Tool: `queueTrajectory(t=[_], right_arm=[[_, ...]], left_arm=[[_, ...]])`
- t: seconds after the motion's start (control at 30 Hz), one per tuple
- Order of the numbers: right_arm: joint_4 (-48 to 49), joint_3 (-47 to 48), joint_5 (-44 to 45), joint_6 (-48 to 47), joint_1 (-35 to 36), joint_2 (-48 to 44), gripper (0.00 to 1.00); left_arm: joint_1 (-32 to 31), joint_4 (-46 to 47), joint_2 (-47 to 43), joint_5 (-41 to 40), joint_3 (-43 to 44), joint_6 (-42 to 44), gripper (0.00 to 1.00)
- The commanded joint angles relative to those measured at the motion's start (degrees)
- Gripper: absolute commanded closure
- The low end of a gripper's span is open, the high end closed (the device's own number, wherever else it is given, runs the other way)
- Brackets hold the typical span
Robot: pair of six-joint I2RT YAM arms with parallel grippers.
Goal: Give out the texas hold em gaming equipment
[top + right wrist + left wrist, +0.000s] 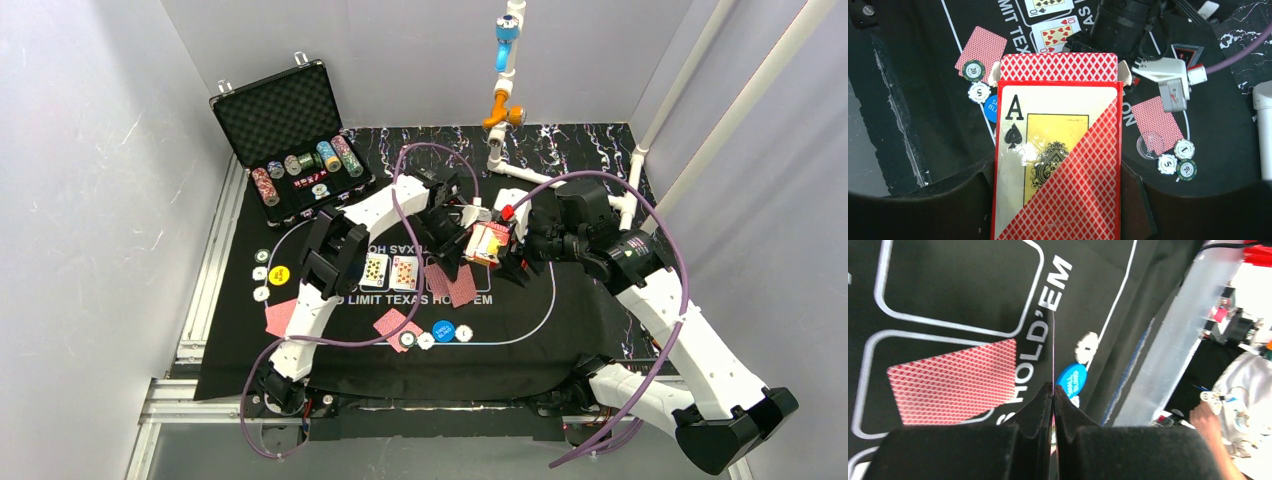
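Note:
My right gripper [1058, 200] [512, 250] is shut on the sides of the red card deck box [1058, 150] [488, 243], held above the mat with its ace-of-spades face toward the wrist camera and its top flap open. My left gripper [1053, 386] [452, 238] hangs just left of the box, shut on a single playing card [1053, 340] seen edge-on as a thin pink line. Below it a red-backed card [953, 385] lies in a printed box on the mat. Two face-up cards [390, 270] lie at the mat's centre. A blue button [1071, 380] and a white button [1086, 346] lie near the front line.
The open black case [290, 135] with rows of chips stands at the back left. Red-backed cards [282, 317] [395, 325], chips [408, 340] and a yellow button [279, 274] lie on the black mat [560, 330]. More chips [1175, 160] sit by another card [1158, 117]. A white pipe frame [640, 160] stands at the back right.

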Motion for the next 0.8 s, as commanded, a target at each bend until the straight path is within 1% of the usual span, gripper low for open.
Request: queueTrajectory(t=[0.0, 0.17, 0.33, 0.5, 0.63, 0.77], right_arm=[[1.78, 1.91, -1.05, -0.18, 0.04, -1.08, 0.99], [2.20, 1.74, -1.14, 0.12, 0.04, -1.03, 0.99], [3.11, 1.36, -1.56, 0.55, -0.09, -0.85, 0.99], [3.29, 1.52, -1.58, 0.57, -0.22, -0.59, 0.99], [3.13, 1.34, -1.66, 0.65, -0.39, -0.99, 0.99], [3.15, 1.26, -1.75, 0.66, -0.48, -1.10, 0.99]], left_arm=[[-1.69, -2.19, 2.39, -4.37, 5.11, 2.19, 1.00], [-2.92, -2.28, 6.14, -8.34, 9.58, 1.96, 1.00], [-4.21, -2.19, 8.54, -10.24, 13.51, 2.22, 1.00], [-5.89, -2.04, 9.71, -13.30, 15.11, 4.08, 1.00], [-6.16, -1.39, 10.30, -15.05, 15.98, 3.98, 1.00], [-6.17, -0.97, 11.15, -16.42, 17.72, 4.55, 0.97]])
